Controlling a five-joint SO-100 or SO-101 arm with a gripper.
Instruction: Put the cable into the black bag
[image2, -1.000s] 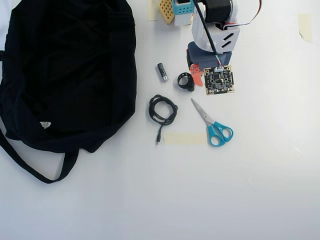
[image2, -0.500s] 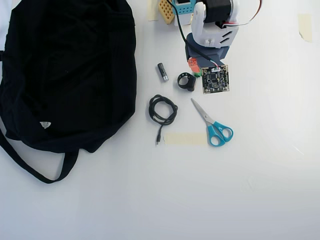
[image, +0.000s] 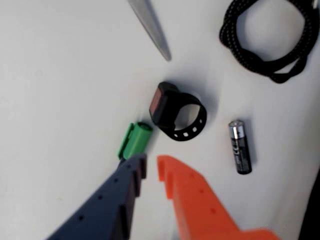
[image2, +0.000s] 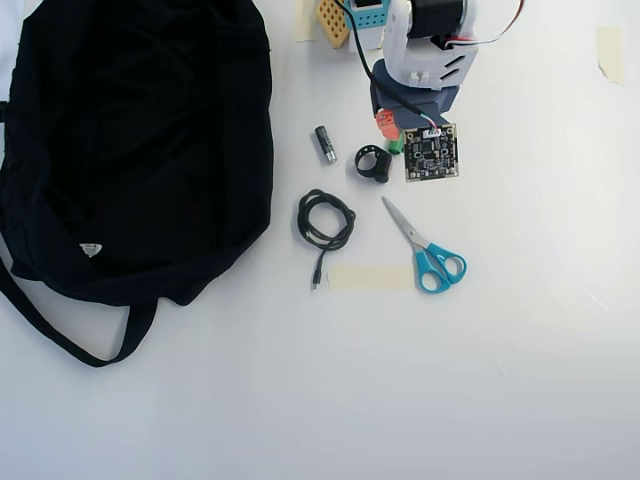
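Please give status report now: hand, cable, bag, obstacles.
Hand empty, nearly closed. Cable coiled on table, outside black bag. Ring clip between hand and cable.

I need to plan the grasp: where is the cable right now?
In the overhead view the cable lies on the table just right of the black bag, left of the scissors.

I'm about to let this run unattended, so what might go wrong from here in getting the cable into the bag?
1. The gripper, jaws nearly closed and empty, sits beside the black ring clip and battery; it may grab the clip instead of the cable.
2. The scissors lie close to the cable and could be knocked.
3. The cable's loose coil may unwind when lifted.
4. The black bag lies flat with no visible opening, so the cable may land on top.
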